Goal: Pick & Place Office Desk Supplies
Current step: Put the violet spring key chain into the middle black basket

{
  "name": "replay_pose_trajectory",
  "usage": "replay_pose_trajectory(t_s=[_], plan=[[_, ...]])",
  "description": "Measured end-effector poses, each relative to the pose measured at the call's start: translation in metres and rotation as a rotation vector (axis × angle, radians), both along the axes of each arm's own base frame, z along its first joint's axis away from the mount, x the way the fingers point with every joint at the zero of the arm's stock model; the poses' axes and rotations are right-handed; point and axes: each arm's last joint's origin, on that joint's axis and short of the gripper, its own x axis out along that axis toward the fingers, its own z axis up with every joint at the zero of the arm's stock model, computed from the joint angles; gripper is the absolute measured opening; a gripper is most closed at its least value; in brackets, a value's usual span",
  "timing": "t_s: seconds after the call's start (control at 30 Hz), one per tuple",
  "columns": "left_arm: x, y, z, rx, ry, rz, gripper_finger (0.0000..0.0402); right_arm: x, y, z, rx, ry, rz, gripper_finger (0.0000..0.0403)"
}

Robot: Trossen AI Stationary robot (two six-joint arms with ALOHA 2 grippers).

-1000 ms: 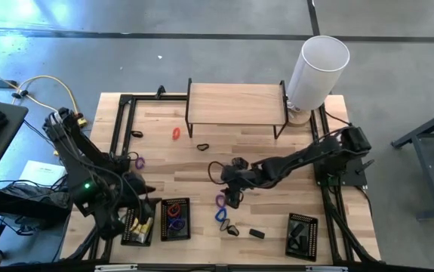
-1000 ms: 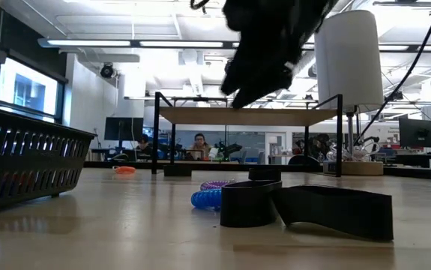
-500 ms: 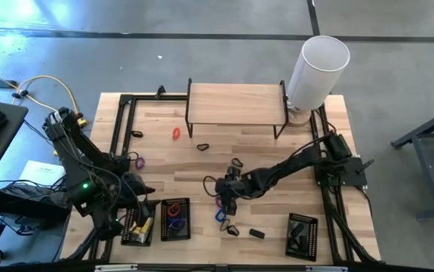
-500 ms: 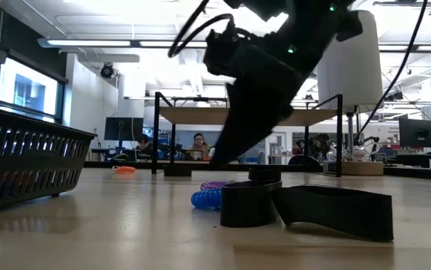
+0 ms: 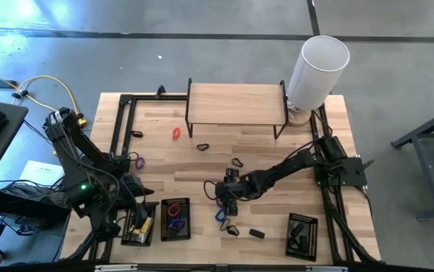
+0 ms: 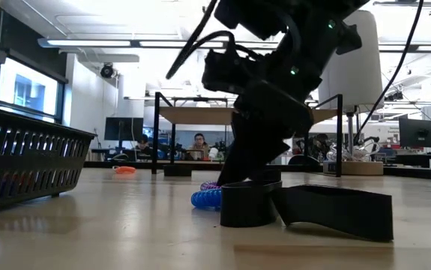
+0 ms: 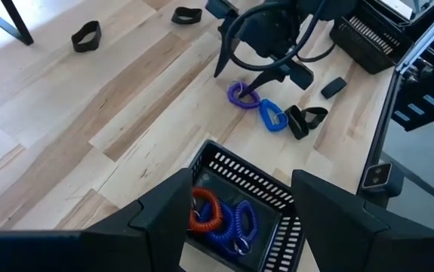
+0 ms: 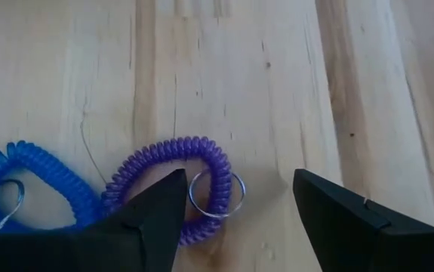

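Observation:
A purple coil loop (image 8: 201, 162) with a metal ring lies flat on the table beside a blue coil loop (image 8: 28, 185); both also show in the high view, purple (image 5: 220, 199) and blue (image 5: 220, 216). My right gripper (image 8: 235, 215) (image 5: 228, 198) is open and low over the purple loop, its fingers pointing steeply down in the low view (image 6: 237, 176). My left gripper (image 7: 239, 219) (image 5: 137, 193) is open and waits above the near-left trays. A black clip (image 6: 305, 206) lies close to the low camera. My right gripper comes from above. One finger (image 8: 152, 211) stands over the purple loop's coil on its blue-loop side, the other (image 8: 345, 219) over bare wood beyond the ring. I cannot tell whether either finger touches the loop.
Near-left mesh trays hold yellow packets (image 5: 137, 224) and coil loops (image 5: 175, 219); a third tray (image 5: 302, 234) holds black pieces. Loose black clips (image 5: 237, 162) (image 5: 202, 146) (image 5: 232, 229) (image 5: 256, 233), a red loop (image 5: 176, 134), another purple loop (image 5: 136, 160), a wooden shelf (image 5: 235, 106) and a white cylinder (image 5: 318, 68).
My right gripper has come down until its fingers stand just over the purple loop. The loops and clips have stayed where they were.

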Motion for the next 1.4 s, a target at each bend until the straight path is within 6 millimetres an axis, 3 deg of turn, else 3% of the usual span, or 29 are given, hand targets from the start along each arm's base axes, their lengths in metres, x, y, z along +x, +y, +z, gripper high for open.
replay_pose_trajectory(t_s=[0.3,0.43,0.7,0.87,1.1,1.27,1.4], plan=[[0.000,0.000,0.000,-0.010,-0.003,0.005,0.0221,0.000,0.002,-0.018,0.026,0.058,0.015,0.0225],[0.001,-0.001,0.000,-0.019,-0.009,0.006,0.0221,-0.001,0.001,-0.019,0.006,0.064,0.006,0.0185],[0.002,-0.002,0.001,-0.038,-0.022,0.009,0.0221,-0.001,0.001,-0.020,-0.007,0.061,-0.001,0.0064],[0.002,-0.004,0.002,-0.048,-0.033,0.008,0.0221,-0.002,0.003,-0.017,0.004,0.055,-0.014,0.0050],[0.005,-0.002,0.002,-0.050,-0.043,0.023,0.0221,-0.012,0.006,0.014,-0.002,0.063,-0.039,0.0039],[0.013,0.004,0.002,0.007,-0.053,0.044,0.0221,-0.015,0.010,0.061,-0.052,0.028,-0.036,0.0038],[0.025,0.010,0.004,0.104,-0.094,0.058,0.0221,-0.015,0.011,0.087,-0.099,0.011,-0.038,0.0038]])
